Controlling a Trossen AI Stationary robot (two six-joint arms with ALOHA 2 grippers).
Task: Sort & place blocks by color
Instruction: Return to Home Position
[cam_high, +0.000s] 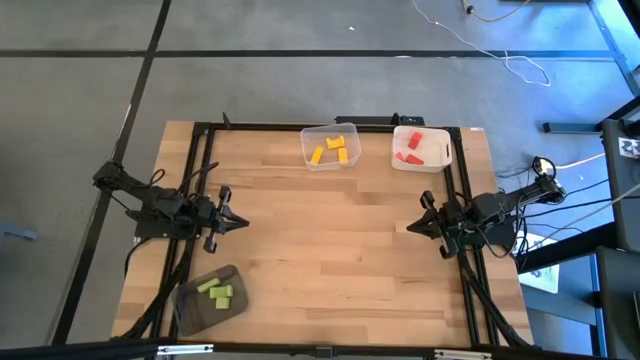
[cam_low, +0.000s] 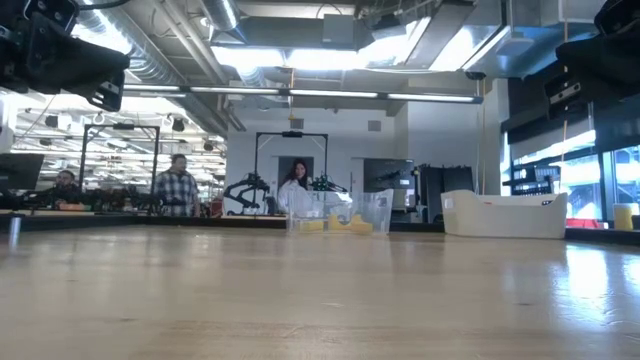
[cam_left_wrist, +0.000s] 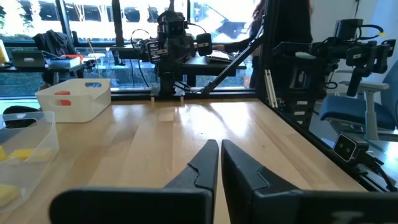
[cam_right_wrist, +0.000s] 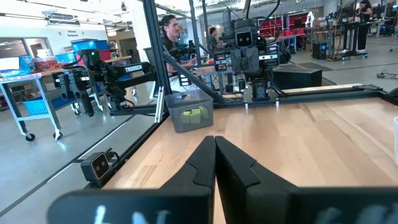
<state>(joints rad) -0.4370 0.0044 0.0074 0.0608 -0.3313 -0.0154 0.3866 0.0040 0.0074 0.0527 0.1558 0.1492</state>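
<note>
The blocks lie sorted in three bins. Yellow blocks (cam_high: 333, 148) are in a clear bin (cam_high: 310, 158) at the far edge, and red blocks (cam_high: 413, 150) are in a white bin (cam_high: 445, 150) to its right. Green blocks (cam_high: 216, 290) are in a dark grey bin (cam_high: 190, 305) at the near left. My left gripper (cam_high: 244, 222) hangs shut over the table's left side, pointing level toward the middle. My right gripper (cam_high: 410, 227) hangs shut over the right side, facing it. Neither holds anything.
A black frame (cam_high: 330, 125) runs along the table's far, left and right edges. Bare wood lies between the two grippers (cam_high: 330, 240). Beyond the table there are people (cam_low: 178, 187), other robot arms and work benches.
</note>
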